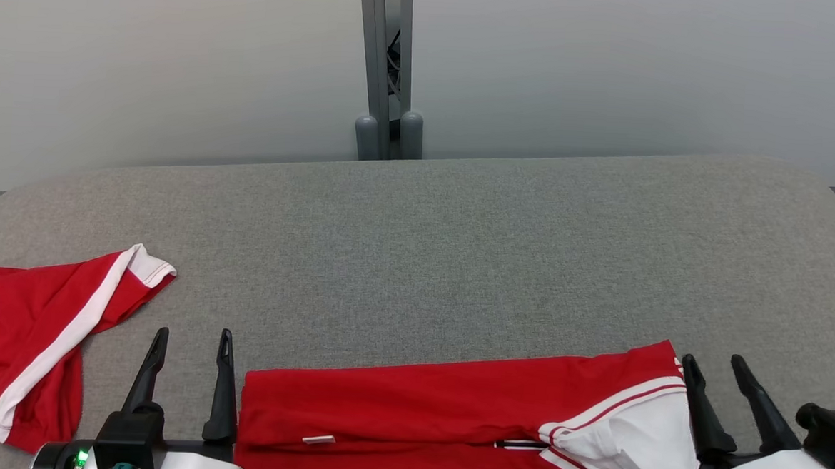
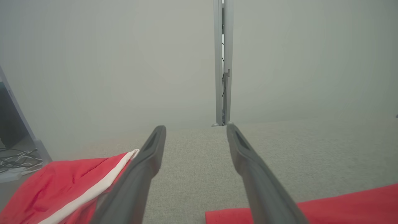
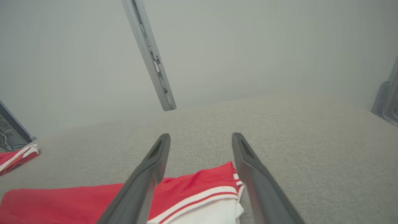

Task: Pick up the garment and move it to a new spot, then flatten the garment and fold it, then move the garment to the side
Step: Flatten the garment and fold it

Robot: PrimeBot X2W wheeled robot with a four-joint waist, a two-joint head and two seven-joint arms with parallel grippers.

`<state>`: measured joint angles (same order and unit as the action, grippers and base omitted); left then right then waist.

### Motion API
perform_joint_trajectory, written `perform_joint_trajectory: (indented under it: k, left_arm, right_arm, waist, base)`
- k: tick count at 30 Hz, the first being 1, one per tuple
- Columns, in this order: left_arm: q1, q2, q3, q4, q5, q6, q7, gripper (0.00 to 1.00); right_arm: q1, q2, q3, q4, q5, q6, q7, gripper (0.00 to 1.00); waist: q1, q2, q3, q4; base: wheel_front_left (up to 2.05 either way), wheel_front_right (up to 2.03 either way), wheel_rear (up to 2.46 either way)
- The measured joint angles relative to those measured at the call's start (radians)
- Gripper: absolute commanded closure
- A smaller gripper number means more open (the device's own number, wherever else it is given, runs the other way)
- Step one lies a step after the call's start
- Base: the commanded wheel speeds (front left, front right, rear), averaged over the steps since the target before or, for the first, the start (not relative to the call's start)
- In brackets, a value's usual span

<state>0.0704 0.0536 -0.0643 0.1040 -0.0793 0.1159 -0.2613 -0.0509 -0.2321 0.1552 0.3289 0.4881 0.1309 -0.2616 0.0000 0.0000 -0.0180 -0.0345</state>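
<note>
- Now the garment [image 1: 451,408], red with white trim, is lying folded along the bottom edge of the head view. It is stretching from lower centre toward the lower right on the grey table [image 1: 459,251].
- The left gripper [image 1: 194,333] is sitting at the lower left of that view, its jaws standing spread with nothing between them. The garment's left edge is lying just beside the inner finger; whether they are touching, I cannot tell.
- The right gripper [image 1: 715,359] is sitting at the lower right, its jaws likewise spread and gripping nothing. The garment's white-trimmed end is lying just beside its inner finger.
- In the left wrist view, a red corner of the garment is showing at the bottom right, passing behind the right-hand finger. The gap between the fingers is showing bare table.
- In the right wrist view, the garment is running from the bottom left to the bottom centre. Its striped white end is showing low in the gap between the two fingers, while the fingertips are pointing past it over bare table.
- Another garment [image 1: 26,343], red with a white stripe, is lying rumpled at the left edge of the head view, left of the left gripper and well apart from the folded one.
- A grey post [image 1: 387,61] is rising at top centre behind the table.
</note>
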Motion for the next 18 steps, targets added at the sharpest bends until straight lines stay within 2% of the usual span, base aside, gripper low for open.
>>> perform_joint_trajectory:
  k: [3, 6, 13, 18]
  left_arm:
    - [0.0, -0.001, 0.009, 0.011, 0.001, -0.01, 0.0, 0.0]
    - [-0.001, -0.003, 0.01, 0.021, 0.005, -0.021, 0.0, 0.0]
    - [-0.001, -0.004, 0.007, 0.041, 0.012, -0.044, 0.0, 0.0]
    - [-0.001, -0.004, 0.005, 0.045, 0.016, -0.053, 0.0, 0.0]
  right_arm:
    - [-0.001, -0.003, 0.024, 0.017, 0.036, 0.0, 0.0, 0.0]
    - [0.0, -0.02, 0.043, 0.094, 0.088, 0.0, 0.001, 0.0]
    - [-0.03, -0.038, 0.109, 0.207, 0.218, 0.0, 0.077, 0.0]
    - [-0.058, -0.059, 0.136, 0.274, 0.252, 0.0, 0.09, 0.0]
  waist:
    - [0.0, 0.0, 0.003, 0.0]
    - [0.0, 0.0, 0.007, 0.001]
    - [0.0, 0.0, 0.019, 0.003]
    - [0.0, 0.0, 0.03, 0.005]
  base:
    - [0.0, 0.0, 0.0]
    - [0.0, 0.0, 0.0]
    - [0.0, 0.0, 0.0]
    - [0.0, 0.0, 0.0]
